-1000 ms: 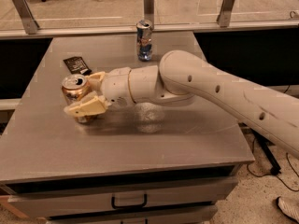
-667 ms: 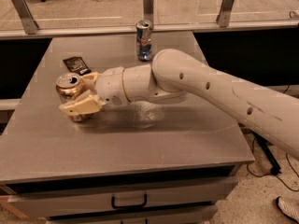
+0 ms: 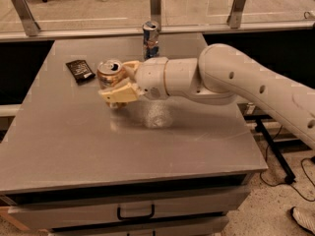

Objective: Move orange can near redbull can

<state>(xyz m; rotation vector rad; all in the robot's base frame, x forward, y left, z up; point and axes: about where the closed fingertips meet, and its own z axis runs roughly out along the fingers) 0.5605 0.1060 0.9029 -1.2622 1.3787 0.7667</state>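
Change since 0.7 s ago: I am seeing the gripper and the orange can sitting further toward the picture's right and further back on the table, closer to the redbull can.
Gripper: it is clamping the orange can, with one tan finger lying across the can's front and the other reaching behind it.
Orange can: it is standing upright between the fingers, silver top facing up. Its base is showing below the front finger, but I cannot tell whether it is touching the table.
Redbull can: it is standing upright beyond the gripper, slightly to the picture's right of it, near but apart.
Black packet: it is lying flat just to the picture's left of the gripper, apart from the orange can.
Arm: it is reaching in from the picture's right.
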